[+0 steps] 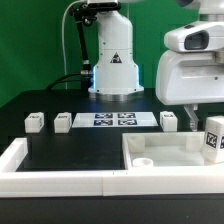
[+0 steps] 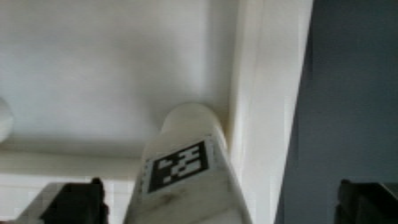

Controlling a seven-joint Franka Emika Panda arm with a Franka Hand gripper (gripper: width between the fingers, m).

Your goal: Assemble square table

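Observation:
The square tabletop [image 1: 165, 165], a white slab with a raised rim, lies at the exterior view's lower right. One white tagged leg [image 1: 212, 140] stands at its right-hand corner. In the wrist view this leg [image 2: 178, 165] sits against the slab's rim [image 2: 267, 100]. My gripper [image 1: 205, 120] hangs just over that leg and is open. In the wrist view the gripper [image 2: 217, 205] straddles the leg, and its dark fingers [image 2: 75, 202] stand wide apart with gaps on both sides. Three more legs [image 1: 35, 121], [image 1: 63, 121], [image 1: 168, 120] stand on the black table.
The marker board [image 1: 115, 119] lies flat in front of the robot base [image 1: 113, 70]. A long white border rail [image 1: 50, 178] runs along the front and the exterior view's left. A black cable [image 1: 72, 50] hangs beside the base.

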